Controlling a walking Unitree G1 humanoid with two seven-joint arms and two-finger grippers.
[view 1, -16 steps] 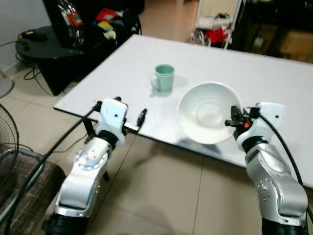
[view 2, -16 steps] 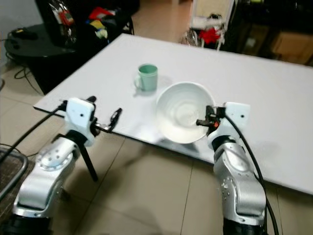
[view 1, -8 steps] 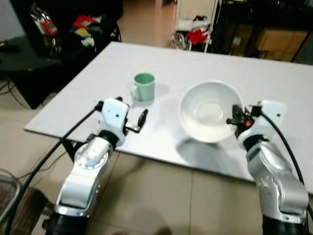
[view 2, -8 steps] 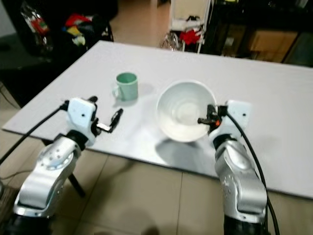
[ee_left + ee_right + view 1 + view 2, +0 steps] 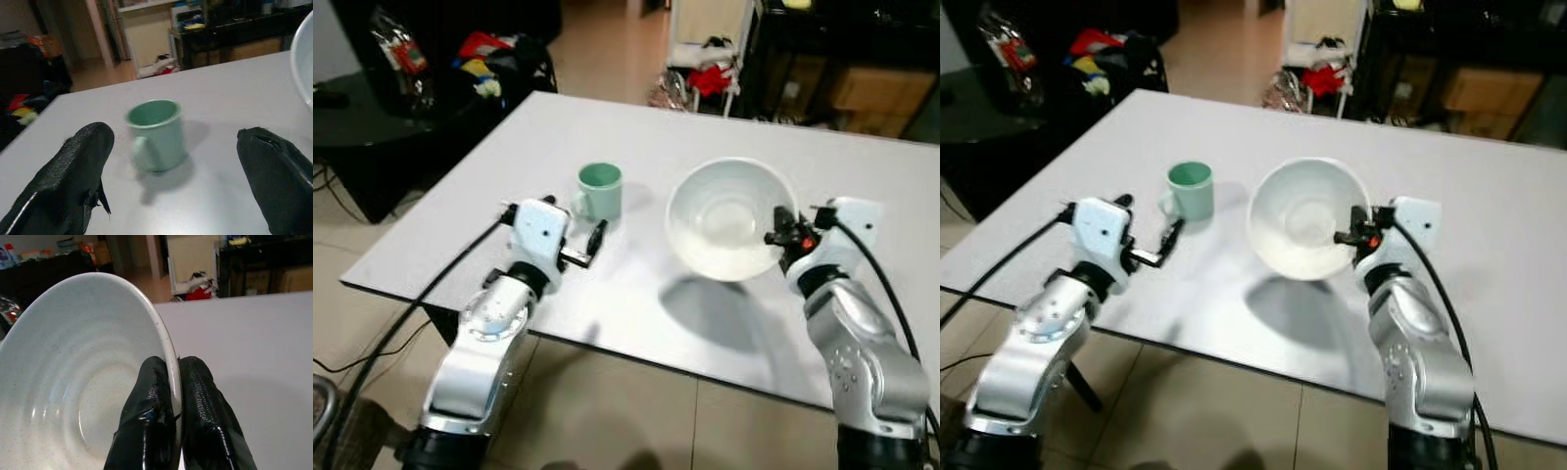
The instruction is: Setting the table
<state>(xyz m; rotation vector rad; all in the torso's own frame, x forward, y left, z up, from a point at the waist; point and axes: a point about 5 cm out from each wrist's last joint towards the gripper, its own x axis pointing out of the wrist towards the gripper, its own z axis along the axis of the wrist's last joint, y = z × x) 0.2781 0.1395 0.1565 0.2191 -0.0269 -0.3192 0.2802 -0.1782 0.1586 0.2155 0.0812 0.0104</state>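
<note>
Bowl held above a white table beside one green mug.

From the head views, the right gripper is seen pinched on the bowl's rim, the left gripper near the mug; dark furniture with clutter is seen beyond. In the left wrist view, spread fingers frame the mug. In the right wrist view, fingers clamp the rim from both sides.
</note>
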